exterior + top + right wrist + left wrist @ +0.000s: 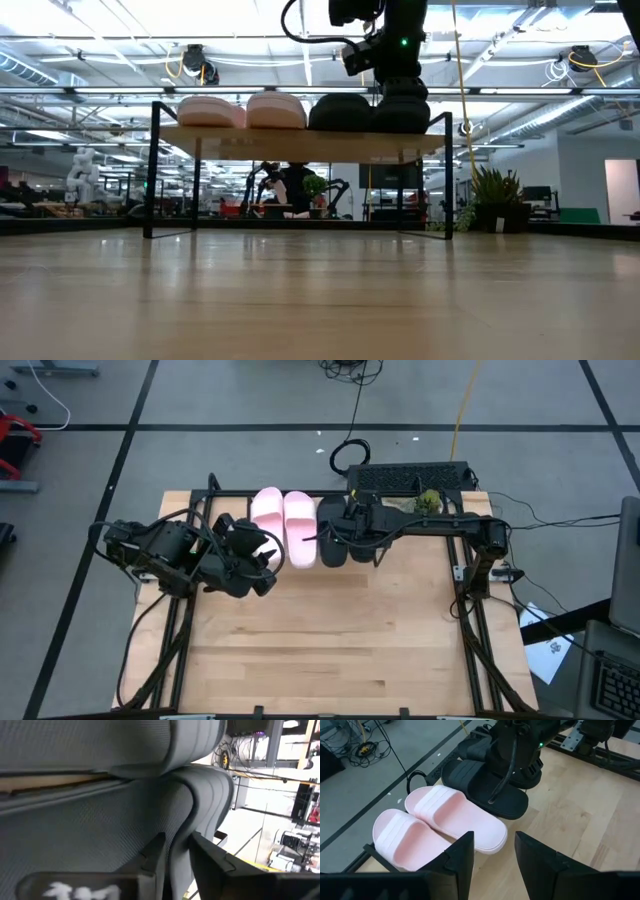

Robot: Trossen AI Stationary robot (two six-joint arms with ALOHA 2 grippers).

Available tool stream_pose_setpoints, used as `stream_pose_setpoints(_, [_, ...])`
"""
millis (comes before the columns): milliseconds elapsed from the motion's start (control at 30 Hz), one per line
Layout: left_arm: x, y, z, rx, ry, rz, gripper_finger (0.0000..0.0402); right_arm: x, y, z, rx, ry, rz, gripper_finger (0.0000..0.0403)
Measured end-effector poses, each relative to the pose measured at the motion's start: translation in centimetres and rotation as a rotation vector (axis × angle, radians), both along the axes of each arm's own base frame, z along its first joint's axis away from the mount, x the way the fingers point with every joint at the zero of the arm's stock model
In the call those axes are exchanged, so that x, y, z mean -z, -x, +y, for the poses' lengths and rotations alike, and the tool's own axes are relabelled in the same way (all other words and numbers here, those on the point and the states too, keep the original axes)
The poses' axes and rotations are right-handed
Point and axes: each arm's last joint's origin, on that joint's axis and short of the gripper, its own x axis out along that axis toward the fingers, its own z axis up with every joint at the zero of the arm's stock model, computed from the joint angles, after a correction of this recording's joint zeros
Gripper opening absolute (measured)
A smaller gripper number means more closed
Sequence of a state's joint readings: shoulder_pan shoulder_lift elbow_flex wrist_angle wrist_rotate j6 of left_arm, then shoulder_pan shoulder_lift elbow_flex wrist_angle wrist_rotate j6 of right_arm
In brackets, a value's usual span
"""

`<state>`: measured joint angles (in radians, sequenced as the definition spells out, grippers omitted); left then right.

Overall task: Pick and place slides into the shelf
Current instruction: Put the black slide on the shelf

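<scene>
Four slides in a row on the shelf (300,143), a light wooden board on thin black legs at the far end of the wooden tabletop (330,650). Two pale pink slides (283,525) lie side by side, touching, at the shelf's left half; in the left wrist view both show ribbed wide straps and open toes. Inner black slide (331,535) lies just beside the right-hand pink one. Outer black slide (150,805) lies beside the inner black one, largely covered from above by the right arm. Right gripper (174,851) is down on the shelf at the outer black slide, its fingers set narrowly with the edge of that slide's strap pinched between them. Left gripper (494,851) hangs over the tabletop just in front of the shelf, near the pink pair, its jaws spread apart and holding nothing. Behind the shelf: a black keyboard-like panel (410,477) and a small green plant (429,501), both at the table's far edge beyond the right arm. Low view shows the room past the shelf legs, with a potted plant (492,195) on the right.
</scene>
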<state>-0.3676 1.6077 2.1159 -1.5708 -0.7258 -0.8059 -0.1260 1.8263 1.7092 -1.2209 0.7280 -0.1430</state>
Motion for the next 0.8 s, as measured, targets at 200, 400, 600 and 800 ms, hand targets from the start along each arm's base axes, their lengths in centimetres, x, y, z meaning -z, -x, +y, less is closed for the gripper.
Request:
stream_pose_setpoints(200, [0.0, 0.0, 0.0, 0.0, 0.0, 0.0, 0.0145, 0.0, -0.2, 0.6, -0.022, 0.002, -0.002, 0.0113])
stream_pose_setpoints(400, [0.0, 0.0, 0.0, 0.0, 0.0, 0.001, 0.0145, -0.3, 0.0, 1.1, -0.032, 0.004, -0.005, 0.0145])
stream_pose_setpoints(600, [0.0, 0.0, 0.0, 0.005, -0.004, 0.004, 0.0145, -1.0, 0.5, 1.2, -0.035, 0.004, -0.02, 0.0161])
stream_pose_setpoints(800, [0.0, 0.0, 0.0, 0.006, -0.004, 0.003, 0.0145, -2.1, 1.1, 1.4, -0.049, 0.008, -0.042, 0.0162])
